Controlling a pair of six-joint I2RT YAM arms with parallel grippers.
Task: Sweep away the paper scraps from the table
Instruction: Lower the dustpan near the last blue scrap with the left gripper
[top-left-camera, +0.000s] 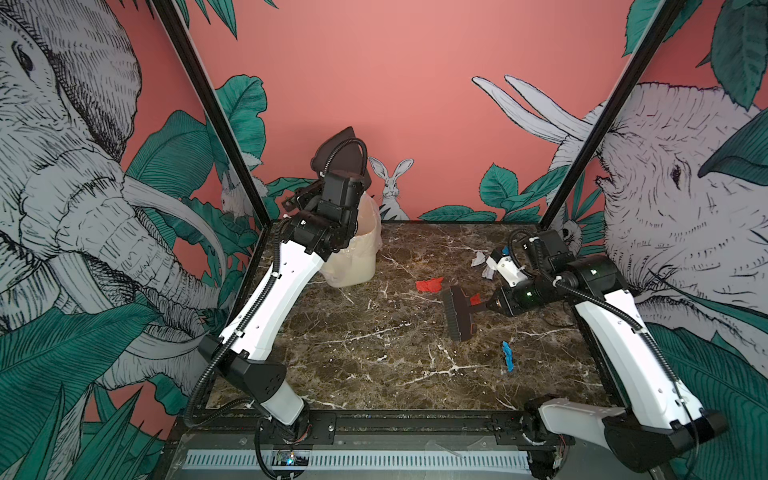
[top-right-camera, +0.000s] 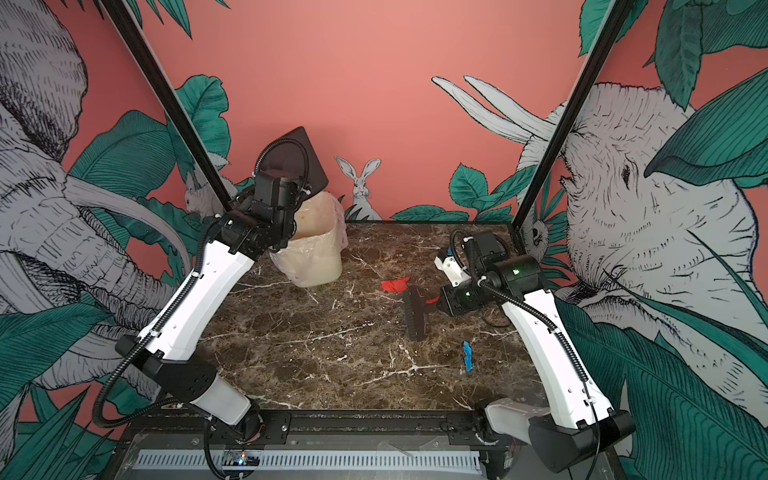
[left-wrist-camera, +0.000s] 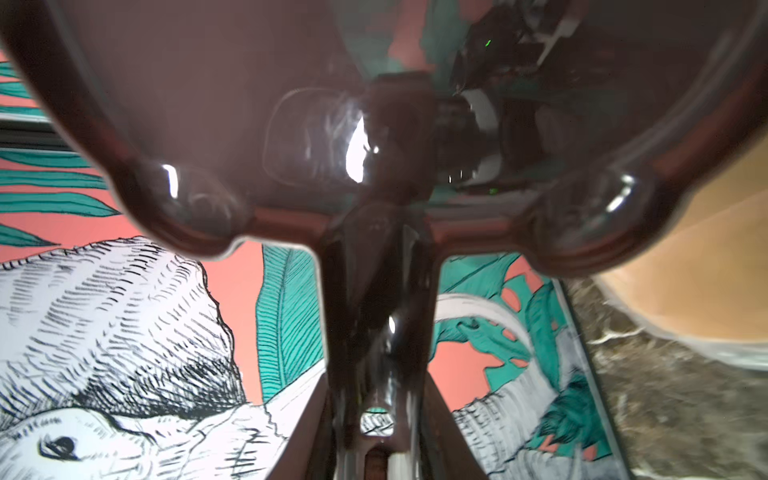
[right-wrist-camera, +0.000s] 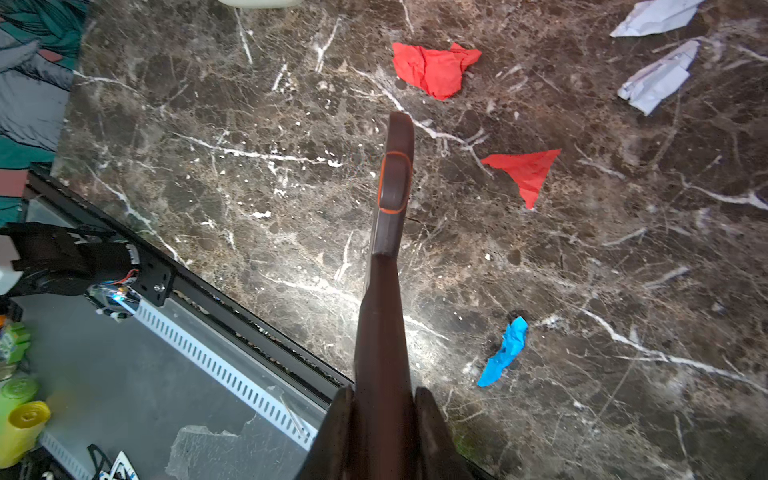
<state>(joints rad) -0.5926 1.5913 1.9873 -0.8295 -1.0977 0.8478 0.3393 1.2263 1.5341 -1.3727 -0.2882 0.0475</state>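
Along the bottom edge of both top views runs the grey slotted panel (top-left-camera: 374, 459), and just behind it is the black front frame of the table (top-left-camera: 374, 353). The paper scraps (right-wrist-camera: 436, 68) all lie on the right half of the marble.

The nearest is a blue scrap (top-left-camera: 507, 356), lower right of centre and well apart from the others.

Behind it, right of centre, my right gripper (right-wrist-camera: 384, 432) is clamped tight on the handle of a dark brown hand brush (top-left-camera: 455, 313). My fingers (right-wrist-camera: 432, 432) press the handle from both sides. The brush head hangs low over the marble with its bristles facing the left of the frame. I cannot tell whether they touch the surface.

A red triangular scrap (right-wrist-camera: 525, 170) lies just beside the head, on the side away from the bristles, and the top views half hide it. A crumpled red scrap (top-left-camera: 429, 285) lies near the head's far end. Farther back, two white scraps (top-left-camera: 478, 259) sit close to my right wrist.

At the table's far left corner, upper left of centre, stands a cream bin (top-left-camera: 353, 270) lined with a thin plastic bag. Above it my left gripper (left-wrist-camera: 376, 428) is closed narrowly on the handle of a dark brown dustpan (top-left-camera: 345, 162). The pan is raised and tilted over the bin's mouth, against the pink wall.
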